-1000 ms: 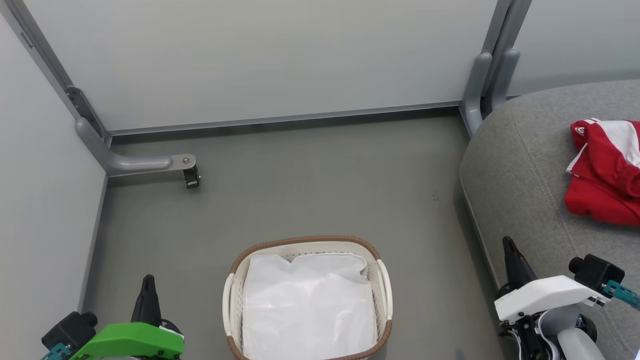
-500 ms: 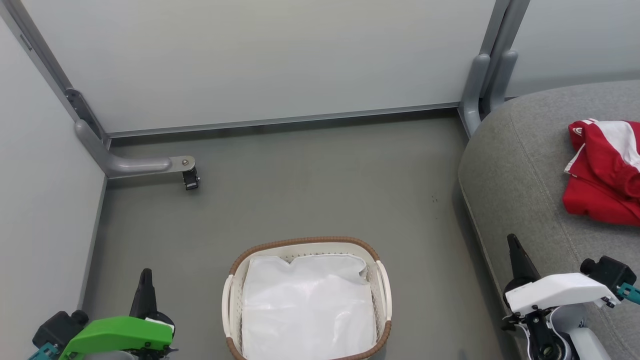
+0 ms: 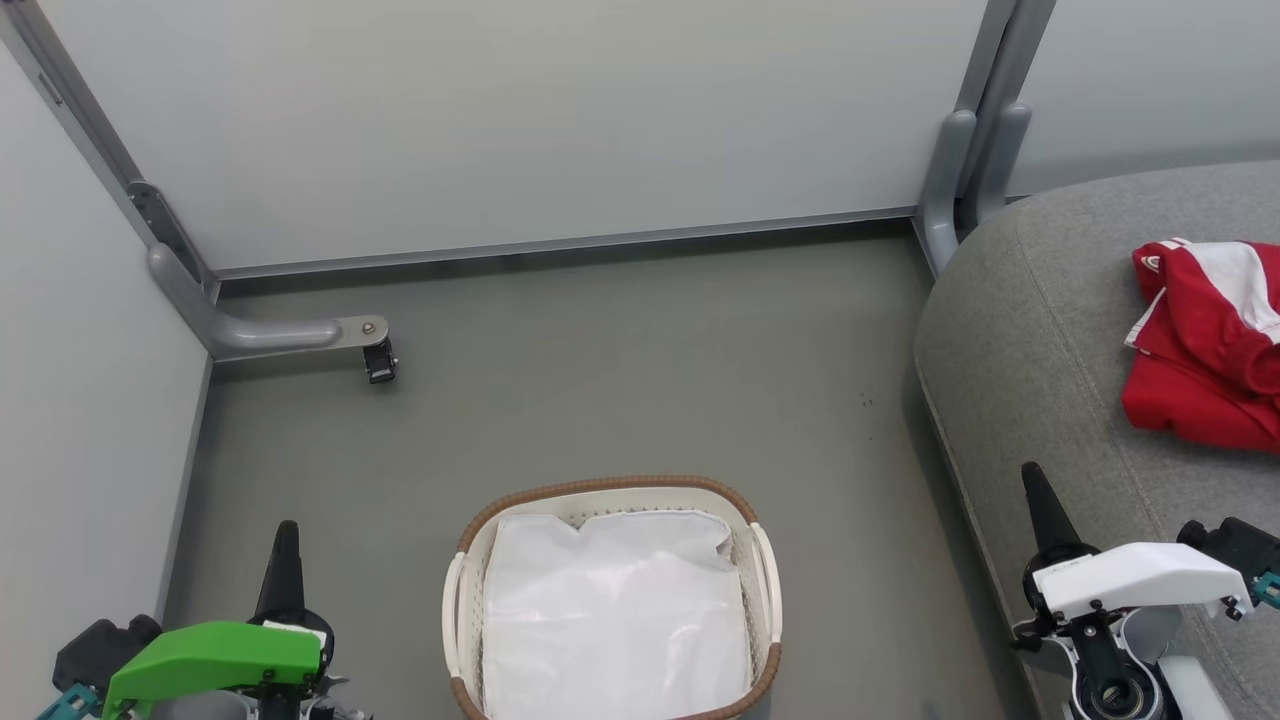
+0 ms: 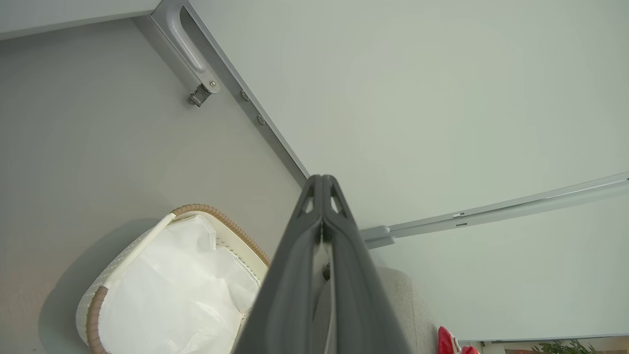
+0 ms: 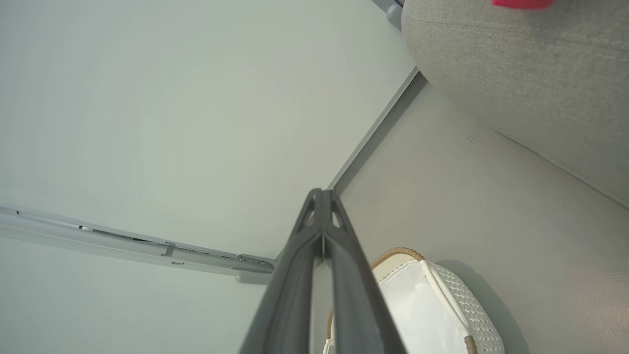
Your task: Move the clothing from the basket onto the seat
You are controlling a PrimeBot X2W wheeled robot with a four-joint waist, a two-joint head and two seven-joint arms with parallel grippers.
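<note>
Lying crumpled on the seat, a large light grey fabric-upholstered cushion with a rounded edge and a stitched seam, is the clothing, a bright red fabric garment with white panels and thin white stripes. It rests at the far right, partly cut off by the edge of the head view, and well apart from the basket.

The basket is an oval of white perforated plastic with a brown woven-look rim and two smooth white side handles. It stands on the matte grey floor and holds a plain white, wrinkled liner that fills its inside.

The left end effector, under a glossy green cover, hangs to the left of the basket. Its two long dark tapered fingers are pressed together with nothing between them, touching nothing. The right end effector, under a white cover, hangs beside the seat's curved front edge. Its fingers are likewise together and hold nothing.

Pale, smooth wall panels in grey metal frames close off the corner. A rounded grey metal foot juts from the left post onto the floor.
</note>
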